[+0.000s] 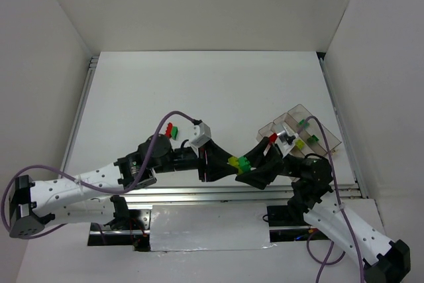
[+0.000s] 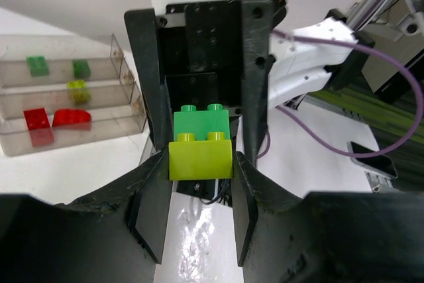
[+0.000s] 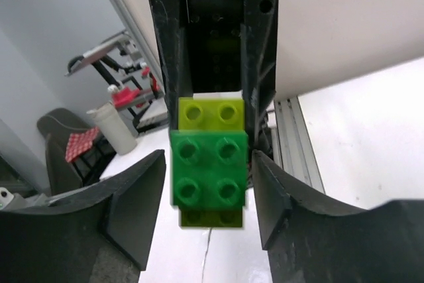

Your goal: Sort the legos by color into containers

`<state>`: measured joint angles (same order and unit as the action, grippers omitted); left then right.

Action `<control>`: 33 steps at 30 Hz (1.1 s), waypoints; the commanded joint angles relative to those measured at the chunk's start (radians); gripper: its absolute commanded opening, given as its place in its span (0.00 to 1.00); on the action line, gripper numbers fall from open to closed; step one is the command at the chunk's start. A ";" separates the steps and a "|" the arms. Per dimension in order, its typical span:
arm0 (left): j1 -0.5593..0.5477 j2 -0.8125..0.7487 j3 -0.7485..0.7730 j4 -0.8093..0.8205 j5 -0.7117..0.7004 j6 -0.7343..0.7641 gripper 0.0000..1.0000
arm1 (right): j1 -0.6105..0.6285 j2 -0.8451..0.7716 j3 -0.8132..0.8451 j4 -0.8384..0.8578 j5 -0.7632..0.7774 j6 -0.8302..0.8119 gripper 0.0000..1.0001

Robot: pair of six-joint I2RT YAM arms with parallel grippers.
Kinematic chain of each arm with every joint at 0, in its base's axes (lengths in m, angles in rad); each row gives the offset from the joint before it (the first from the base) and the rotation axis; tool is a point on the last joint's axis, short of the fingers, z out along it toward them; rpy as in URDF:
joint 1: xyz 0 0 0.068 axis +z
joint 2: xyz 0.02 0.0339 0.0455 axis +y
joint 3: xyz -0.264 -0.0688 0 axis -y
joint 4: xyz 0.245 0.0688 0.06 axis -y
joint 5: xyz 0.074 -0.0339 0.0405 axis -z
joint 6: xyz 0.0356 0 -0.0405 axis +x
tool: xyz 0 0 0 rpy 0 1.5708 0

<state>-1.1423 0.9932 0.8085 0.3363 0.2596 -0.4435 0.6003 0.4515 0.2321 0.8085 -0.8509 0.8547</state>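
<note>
Between the two arms, a yellow-green lego hangs above the table with a green lego stuck to it. My left gripper is shut on the yellow-green one. My right gripper is open, its fingers on either side of the green lego with a gap on each side. From above, the pair sits between the left gripper and the right gripper. The clear container holds green, yellow-green and red legos in separate compartments.
A red and a green lego lie on the table beside the left arm. The container stands at the right, near the white side wall. A metal rail runs along the near edge, with a foil patch below it.
</note>
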 commanded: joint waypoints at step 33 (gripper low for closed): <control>-0.005 -0.033 -0.015 -0.017 -0.048 0.077 0.00 | 0.009 -0.209 0.108 -0.417 0.145 -0.273 0.00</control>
<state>-1.1442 0.9871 0.7959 0.2771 0.2436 -0.3946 0.6067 0.2661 0.3218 0.3580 -0.7212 0.5819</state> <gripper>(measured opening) 0.487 0.458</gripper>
